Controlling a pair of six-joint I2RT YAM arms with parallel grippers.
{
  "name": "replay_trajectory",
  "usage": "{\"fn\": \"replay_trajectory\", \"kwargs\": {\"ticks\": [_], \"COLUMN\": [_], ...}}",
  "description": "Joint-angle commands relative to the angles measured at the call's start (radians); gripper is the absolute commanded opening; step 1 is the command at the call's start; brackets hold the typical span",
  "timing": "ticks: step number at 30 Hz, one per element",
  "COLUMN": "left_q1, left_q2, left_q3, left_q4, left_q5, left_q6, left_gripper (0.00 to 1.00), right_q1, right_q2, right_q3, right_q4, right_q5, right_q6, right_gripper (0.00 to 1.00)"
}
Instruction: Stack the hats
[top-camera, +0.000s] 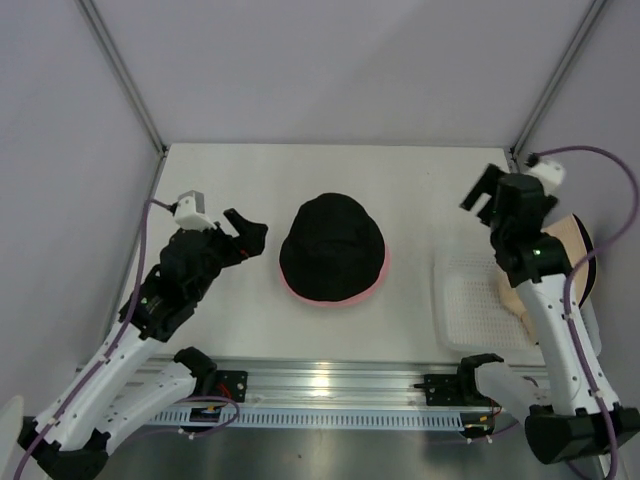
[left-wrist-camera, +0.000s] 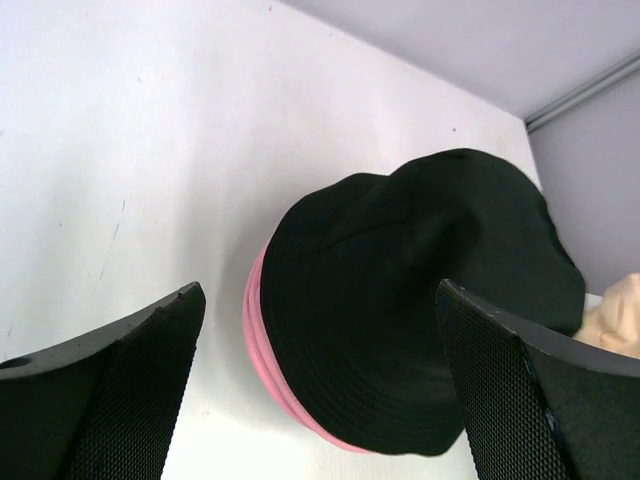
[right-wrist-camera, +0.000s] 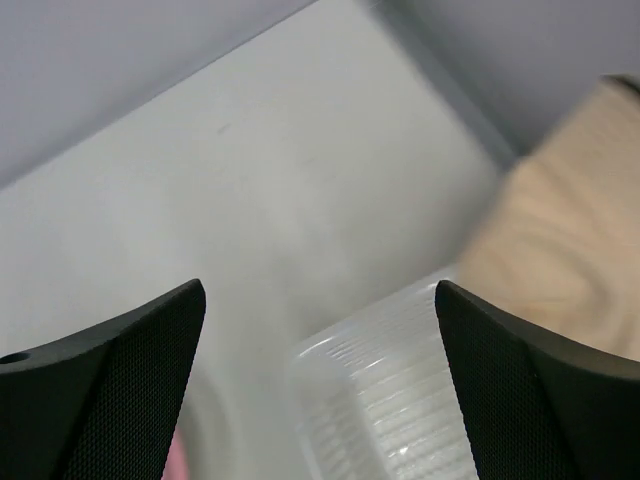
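A black hat sits on top of pink hats in the middle of the table; only the pink brims show under it. The left wrist view shows the same black hat over pink brims. My left gripper is open and empty just left of the stack. A beige hat lies at the right on the far side of the white mesh tray, partly hidden by my right arm; it also shows in the right wrist view. My right gripper is open and empty, raised above the tray's far left corner.
A white mesh tray lies at the right front, its corner blurred in the right wrist view. Grey walls with metal posts close in the table at the back and sides. A metal rail runs along the near edge.
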Motion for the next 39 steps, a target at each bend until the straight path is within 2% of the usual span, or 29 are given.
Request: {"fn": "replay_trajectory", "kwargs": {"ticks": [1, 4, 7, 9, 11, 14, 17, 22, 24, 29, 35, 36, 38, 39], "left_q1": [-0.001, -0.001, -0.001, -0.001, 0.000, 0.000, 0.012, 0.039, 0.057, 0.080, 0.088, 0.089, 0.091, 0.091], "left_q2": [-0.043, -0.055, -0.044, -0.044, -0.043, -0.041, -0.040, -0.046, -0.046, -0.047, -0.035, -0.035, -0.038, -0.040], "left_q3": [0.031, 0.063, 0.074, 0.066, 0.061, 0.063, 0.058, 0.045, 0.040, 0.023, 0.023, 0.023, 0.023, 0.022], "left_q4": [-0.098, -0.140, -0.177, -0.180, -0.177, -0.169, -0.166, -0.154, -0.151, -0.131, -0.126, -0.124, -0.124, -0.124], "left_q5": [0.028, 0.063, 0.072, 0.072, 0.094, 0.117, 0.131, 0.161, 0.181, 0.218, 0.232, 0.232, 0.230, 0.227], "left_q6": [0.059, 0.081, 0.113, 0.127, 0.128, 0.133, 0.134, 0.134, 0.136, 0.131, 0.133, 0.133, 0.134, 0.133], "left_gripper": [0.99, 1.00, 1.00, 0.99, 1.00, 0.99, 1.00, 0.99, 0.99, 0.99, 1.00, 1.00, 1.00, 0.99], "right_q1": [-0.173, -0.242, -0.314, -0.325, -0.327, -0.330, -0.334, -0.362, -0.383, -0.409, -0.422, -0.422, -0.422, -0.422], "right_q2": [-0.039, -0.055, -0.007, 0.034, 0.059, 0.091, 0.076, 0.053, 0.065, 0.152, 0.231, 0.240, 0.252, 0.255], "right_q3": [-0.077, -0.207, -0.251, -0.277, -0.335, -0.399, -0.458, -0.528, -0.538, -0.510, -0.512, -0.513, -0.506, -0.504], "right_q4": [-0.130, -0.039, -0.010, 0.016, 0.047, 0.068, 0.142, 0.327, 0.387, 0.447, 0.527, 0.547, 0.550, 0.551], "right_q5": [0.217, 0.270, 0.198, 0.198, 0.251, 0.343, 0.333, 0.325, 0.304, 0.300, 0.281, 0.274, 0.277, 0.279], "right_q6": [-0.011, -0.028, 0.032, 0.051, 0.098, 0.153, 0.161, 0.110, 0.066, -0.020, -0.063, -0.066, -0.071, -0.072], "right_gripper": [0.99, 0.99, 0.99, 0.98, 0.94, 0.95, 0.92, 0.81, 0.79, 0.70, 0.68, 0.65, 0.47, 0.33]}}
